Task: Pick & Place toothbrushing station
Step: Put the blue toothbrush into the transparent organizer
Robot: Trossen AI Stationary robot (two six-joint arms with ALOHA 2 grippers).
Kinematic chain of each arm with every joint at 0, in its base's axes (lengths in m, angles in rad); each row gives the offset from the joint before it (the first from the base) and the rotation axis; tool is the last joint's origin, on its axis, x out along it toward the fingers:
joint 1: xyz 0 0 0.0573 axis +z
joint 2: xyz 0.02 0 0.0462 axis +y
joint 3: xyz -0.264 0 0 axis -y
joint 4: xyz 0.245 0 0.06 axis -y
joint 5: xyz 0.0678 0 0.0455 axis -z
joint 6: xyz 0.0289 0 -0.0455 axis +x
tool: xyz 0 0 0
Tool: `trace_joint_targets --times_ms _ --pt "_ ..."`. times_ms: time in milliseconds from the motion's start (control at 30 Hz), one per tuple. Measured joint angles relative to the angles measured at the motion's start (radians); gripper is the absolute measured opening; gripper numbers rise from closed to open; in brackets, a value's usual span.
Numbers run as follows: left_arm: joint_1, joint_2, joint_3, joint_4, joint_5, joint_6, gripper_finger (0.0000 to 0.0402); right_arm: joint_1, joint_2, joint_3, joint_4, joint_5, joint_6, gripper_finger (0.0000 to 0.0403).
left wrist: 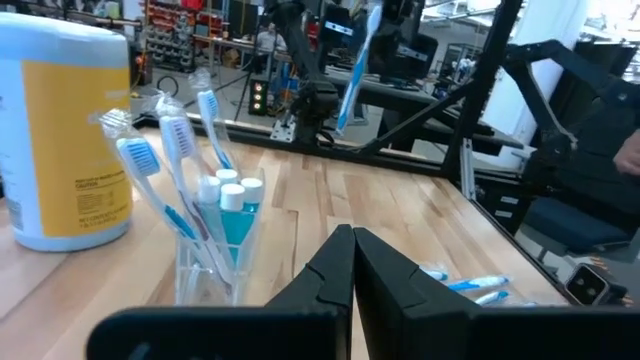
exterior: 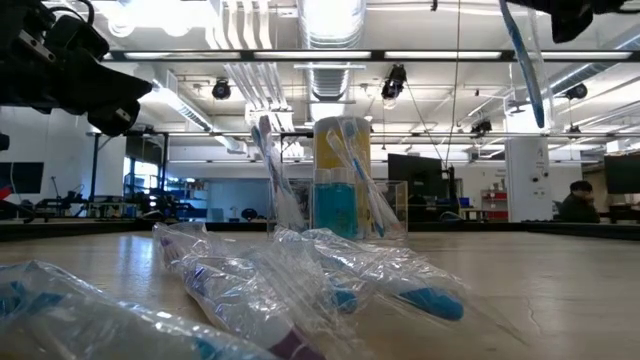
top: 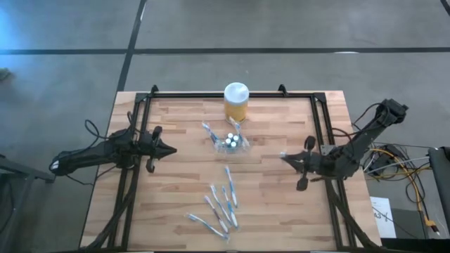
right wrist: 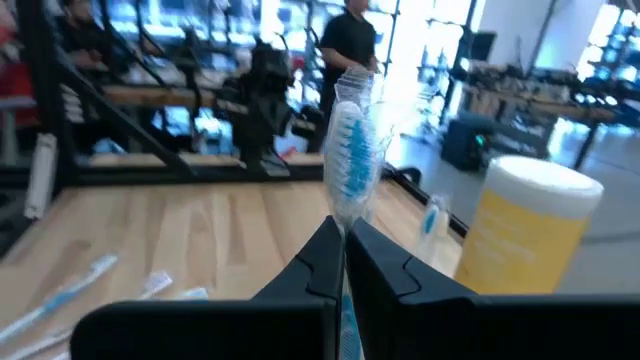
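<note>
Toothbrush (right wrist: 348, 150), still in its clear wrapper, is pinched upright between the right gripper's (right wrist: 342, 245) closed fingers at right of centre in the high view, head up and handle down in the jaws. Holder (top: 232, 142), clear plastic, sits at centre of the table just below the yellow jar (top: 236, 101); it already carries a few brushes and white-capped pieces. About five more wrapped brushes (top: 219, 204) lie scattered at lower centre. Left gripper (top: 171, 149) waits at left of the table, fingers pressed together on nothing. Handling judgement: brush is very light, slim, fairly stiff; the film wrapper is slick and crinkly, so it may slide or pivot in the pinch. Best hold is mid-handle, across the narrow side. Holder looks light and tippy; a brush dropped in at a slant could knock it over.
</note>
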Motion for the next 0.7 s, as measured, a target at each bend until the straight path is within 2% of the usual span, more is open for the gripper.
trace_joint_targets --times_ms 133,367,700 --pt "0.0 0.0 0.0 0.0 -0.029 -0.026 0.001 0.0 -0.059 -0.081 0.09 -0.019 -0.049 0.0008" --pt "0.0 0.0 -0.001 0.003 -0.032 -0.068 0.001 0.001 -0.131 -0.169 0.096 -0.054 -0.048 0.0008" --pt "0.0 0.0 -0.002 0.005 -0.032 -0.065 0.001 0.001 -0.155 -0.214 0.098 -0.063 0.005 0.0008"
